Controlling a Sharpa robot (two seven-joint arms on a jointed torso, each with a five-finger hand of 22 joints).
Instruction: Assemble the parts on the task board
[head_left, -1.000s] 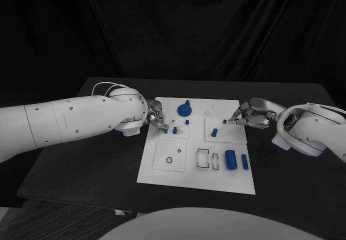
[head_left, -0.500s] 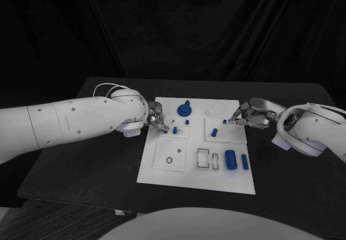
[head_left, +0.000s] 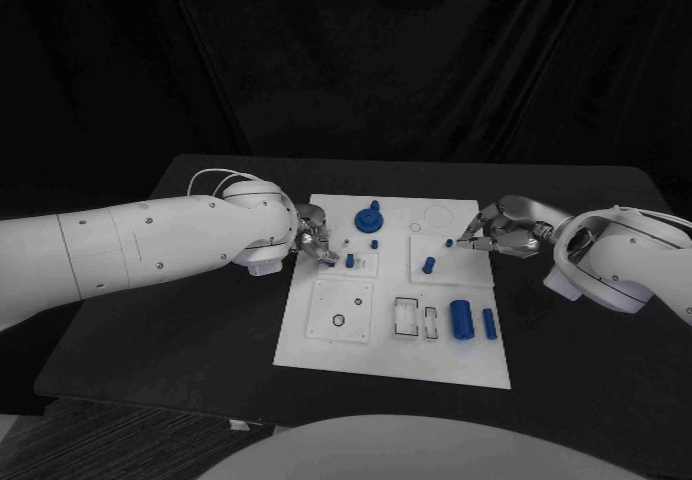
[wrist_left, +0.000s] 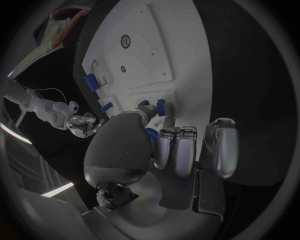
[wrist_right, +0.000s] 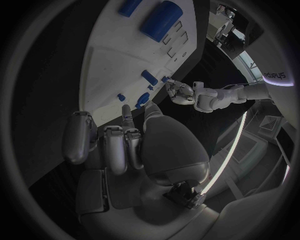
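Seating the small blue peg (head_left: 349, 260) is, as I read it, the step in hand: your left hand (head_left: 312, 240) sits at the board's left edge in the middle-left of the head view, and in the left wrist view its fingertips (wrist_left: 164, 107) close round a small blue part (wrist_left: 160, 106) right at the task board (head_left: 382, 340). Keep that pinch light and the part upright, press straight down into its socket, and only let go once it stands by itself. Your right hand (head_left: 498, 232), at the middle-right of the head view, has a finger reaching to a tiny blue piece (head_left: 449, 242) at the board's right edge; whether it truly pinches it I cannot tell, so don't count on that grip. Hold that hand quiet while the left works, and keep it off the blue post (head_left: 430, 264) just below it. The large blue knob (head_left: 369, 217) stands in the board's upper middle, the fat blue cylinder (head_left: 462, 318) and slim one (head_left: 489, 322) lower right. Against the earlier frames, nothing on the board has shifted; both hands sit where they were, the left arm nudged only slightly.
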